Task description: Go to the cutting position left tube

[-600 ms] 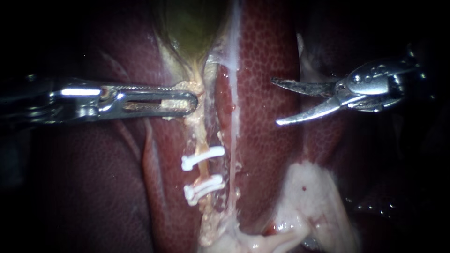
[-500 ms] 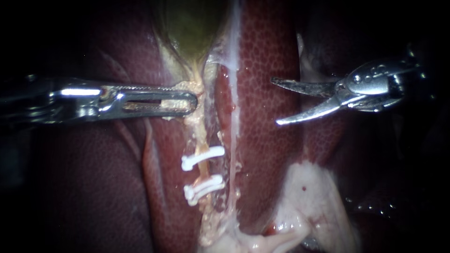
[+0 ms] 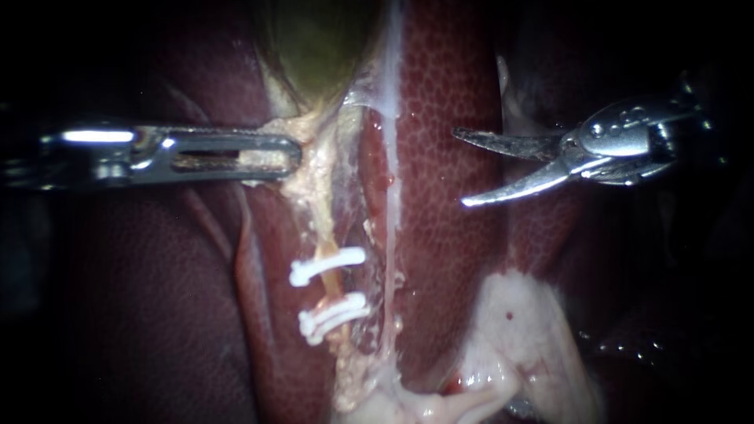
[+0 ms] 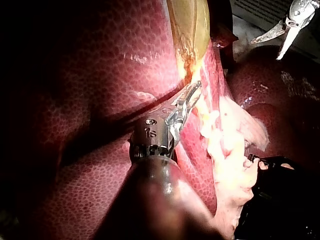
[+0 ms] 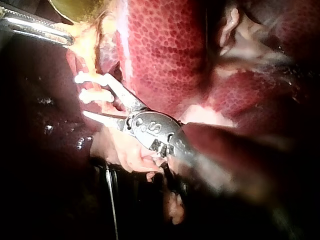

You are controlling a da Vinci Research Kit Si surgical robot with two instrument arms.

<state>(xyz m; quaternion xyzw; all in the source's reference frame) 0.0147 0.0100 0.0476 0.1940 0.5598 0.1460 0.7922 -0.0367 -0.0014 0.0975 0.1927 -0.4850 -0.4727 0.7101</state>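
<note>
- L instrument (image 3: 292, 151), mid-left: jaws clamped on pale tissue (image 3: 312, 174) just below gallbladder (image 3: 318, 47).
- R instrument (image 3: 462, 168), upper right: jaws apart over liver (image 3: 448, 78), well apart from clipped tube (image 3: 336, 284).

No readable text, printed sheet (image 4: 257, 9) beyond the liver (image 4: 75, 75) — lettering too small

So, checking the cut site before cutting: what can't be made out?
The tube between the clips: endoscope view, far side hidden behind it and pale tissue.
The left instrument's lower jaw: endoscope view, under the upper jaw and the gripped tissue.
The clips: left wrist view, lost in glare on pale tissue.
The right instrument's shaft: endoscope view, lost in the dark near the edge.
</note>
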